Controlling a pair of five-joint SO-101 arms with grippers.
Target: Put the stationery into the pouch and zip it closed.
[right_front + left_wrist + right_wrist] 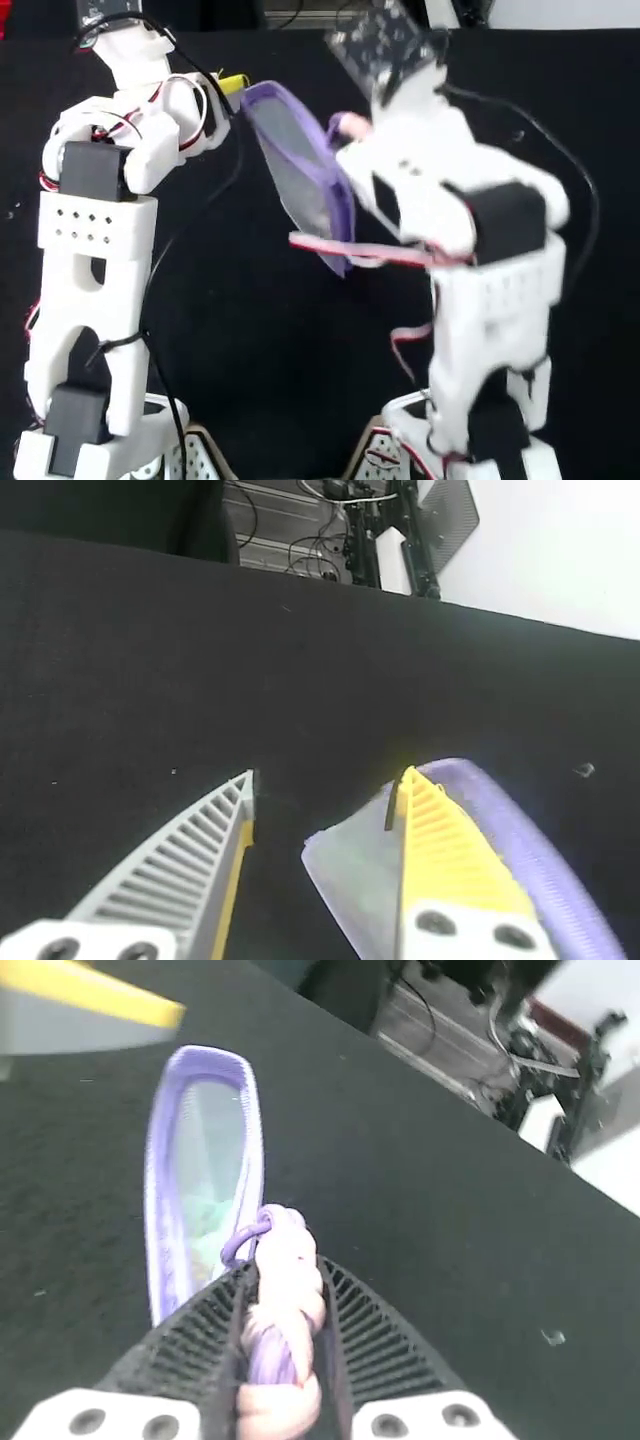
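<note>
The purple pouch [305, 175] is tilted on edge between the two arms, over the black surface [260, 350]. The right hand [285, 1268] is pressed together on the pink braided pull [290, 1320] at one end of the pouch. The left hand [329, 772] is spread, its yellow finger lying against the pouch's other end, its grey finger apart from it.

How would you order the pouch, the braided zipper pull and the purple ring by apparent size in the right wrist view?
1. pouch
2. braided zipper pull, which sits closest to the camera and so looks enlarged
3. purple ring, clearly the smallest
</note>
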